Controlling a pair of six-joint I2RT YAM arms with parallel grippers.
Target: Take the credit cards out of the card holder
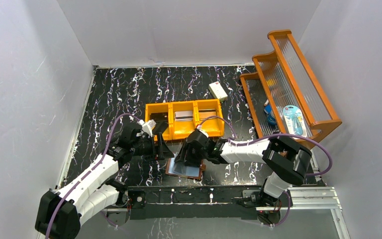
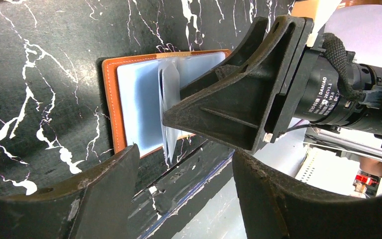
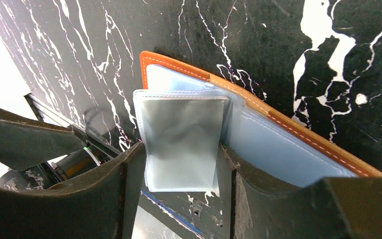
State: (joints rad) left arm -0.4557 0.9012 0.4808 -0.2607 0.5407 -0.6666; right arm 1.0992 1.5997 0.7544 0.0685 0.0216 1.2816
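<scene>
Found wallet point(image 3: 288, 149) lying open, pale-blue faces up, on table point(image 1: 114, 94) at near edge, between both arms. Noted clear sleeve point(image 3: 181, 144) standing up from spine, greyish. Cannot tell whether holding a card.

Found right gripper point(image 3: 179, 167) down over wallet, jaws spread, astride sleeve, with fingers just beside or touching both side edges. Saw no buckling of sleeve, so judged no real squeeze. Found left gripper point(image 2: 184, 162) hovering just beside wallet on robot's left, jaws spread, holding nothing.

Spotted grey card point(image 1: 183, 115) and dark card point(image 1: 159, 118) in tray point(image 1: 179, 134) behind wallet. Judged these already out.

Handling, as judgement only:
- Expect cards light, thin, stiff and slick-faced, prone to sliding from pads if pinched at a corner.
- Expect sleeve soft and floppy, and wallet light enough to lift or skate along with any tug.
- Recommend pinning one wallet face with one gripper.
- Recommend pinching exposed short edge of card across its thickness with the other, then drawing out along pocket direction, not up against seam.
- Avoid gripping sleeve itself: likely to fold and hide pocket mouth.
- Avoid squeezing card edge to edge: risk of bowing and springing free.

Step in hand, probably: checking remaining sleeves for leftover cards.
</scene>
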